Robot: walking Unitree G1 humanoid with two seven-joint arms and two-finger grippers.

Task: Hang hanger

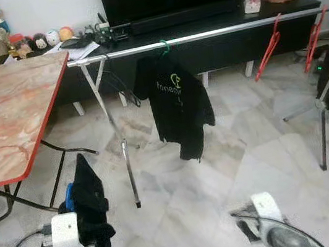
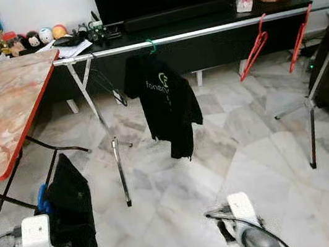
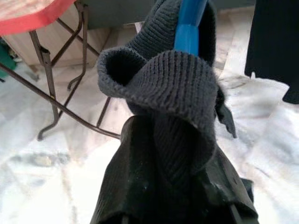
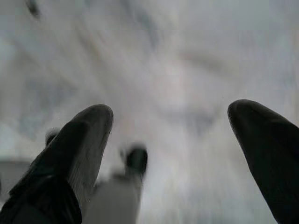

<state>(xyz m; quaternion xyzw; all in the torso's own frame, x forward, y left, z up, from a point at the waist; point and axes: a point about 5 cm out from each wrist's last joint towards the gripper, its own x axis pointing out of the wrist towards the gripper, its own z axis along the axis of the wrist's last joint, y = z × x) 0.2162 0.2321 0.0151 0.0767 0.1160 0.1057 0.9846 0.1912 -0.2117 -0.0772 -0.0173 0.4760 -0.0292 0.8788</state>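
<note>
A living room with a pale marble floor. The left gripper (image 3: 173, 154), low at the near left, is pinched tight on a dark knitted garment (image 1: 89, 192) draped over a blue hanger (image 3: 189, 25); the garment hangs down in front of the arm. The right gripper (image 4: 170, 154) hangs idle at the near right, its two fingers spread wide with nothing between them, above bare floor; that wrist view is blurred.

Farther off, a silver clothes rail (image 1: 213, 32) runs left to right on folding legs. A black T-shirt (image 1: 177, 106) on a green hanger hangs near the rail's left end, and two red hangers (image 1: 268, 47) hang bare toward the right. To the left stands a folding table (image 1: 7, 117) with a marbled top and red edge. Behind the rail is a black TV stand (image 1: 198, 21).

The step in hand appears to be carrying the loaded hanger to the rail. Next, the robot would likely need to step closer, raise the left arm and hook the hanger over the open stretch between the T-shirt and the red hangers.
</note>
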